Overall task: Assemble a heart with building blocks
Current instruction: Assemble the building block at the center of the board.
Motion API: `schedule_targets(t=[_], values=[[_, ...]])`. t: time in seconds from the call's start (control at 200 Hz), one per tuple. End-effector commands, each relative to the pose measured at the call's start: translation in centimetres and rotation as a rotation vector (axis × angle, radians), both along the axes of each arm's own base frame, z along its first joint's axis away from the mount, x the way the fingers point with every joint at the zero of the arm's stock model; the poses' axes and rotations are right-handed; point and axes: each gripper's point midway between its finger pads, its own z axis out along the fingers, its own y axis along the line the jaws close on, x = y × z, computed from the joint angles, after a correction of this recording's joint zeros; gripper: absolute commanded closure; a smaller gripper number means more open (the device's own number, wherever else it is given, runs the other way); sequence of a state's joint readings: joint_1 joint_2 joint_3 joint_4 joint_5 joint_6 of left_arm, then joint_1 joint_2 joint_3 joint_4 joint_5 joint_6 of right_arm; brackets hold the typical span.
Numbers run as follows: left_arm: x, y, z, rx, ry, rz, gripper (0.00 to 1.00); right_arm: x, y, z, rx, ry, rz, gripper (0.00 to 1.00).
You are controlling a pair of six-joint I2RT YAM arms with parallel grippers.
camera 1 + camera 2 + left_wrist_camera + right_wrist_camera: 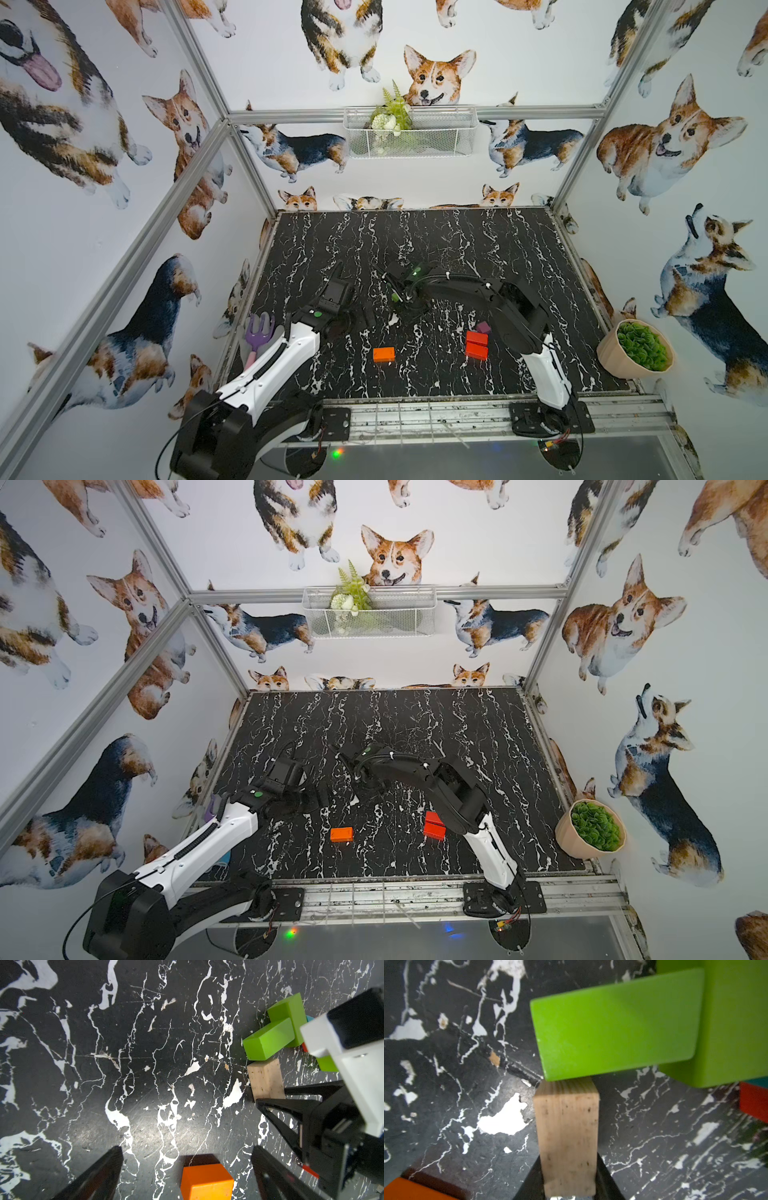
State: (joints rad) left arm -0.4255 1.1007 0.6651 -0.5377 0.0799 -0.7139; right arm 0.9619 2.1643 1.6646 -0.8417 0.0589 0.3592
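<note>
In the right wrist view my right gripper is shut on a plain-wood block. Its far end touches a green block lying against a second green block. A red block and a teal piece show beside them. This cluster is mostly hidden under the right gripper in both top views. My left gripper is open above an orange block, touching nothing. The orange block lies alone near the front. Two red blocks and a purple cube sit by the right arm.
The black marble table is walled on three sides. A purple toy rake lies at the left edge and a potted plant stands at the right edge. A wire basket hangs on the back wall.
</note>
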Motion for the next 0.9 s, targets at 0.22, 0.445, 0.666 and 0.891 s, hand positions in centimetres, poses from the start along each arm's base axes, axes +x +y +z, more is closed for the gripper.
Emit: schedule_targets(t=[0.22, 0.445, 0.666, 0.891], values=[[0.2, -0.1, 0.2, -0.005, -0.011, -0.006, 0.00, 0.0, -0.5, 0.2, -0.009, -0.015, -0.004, 0.49], [0.0, 0.0, -0.2, 0.001, -0.004, -0.008, 0.00, 0.4, 0.3, 0.0, 0.005, -0.015, -0.006, 0.47], [0.0, 0.0, -0.3, 0.000, -0.004, -0.007, 0.00, 0.8, 0.5, 0.2, 0.012, -0.019, -0.011, 0.54], [-0.1, -0.1, -0.3, -0.007, -0.005, -0.011, 0.00, 1.2, 0.6, 0.1, 0.016, -0.024, -0.014, 0.58]])
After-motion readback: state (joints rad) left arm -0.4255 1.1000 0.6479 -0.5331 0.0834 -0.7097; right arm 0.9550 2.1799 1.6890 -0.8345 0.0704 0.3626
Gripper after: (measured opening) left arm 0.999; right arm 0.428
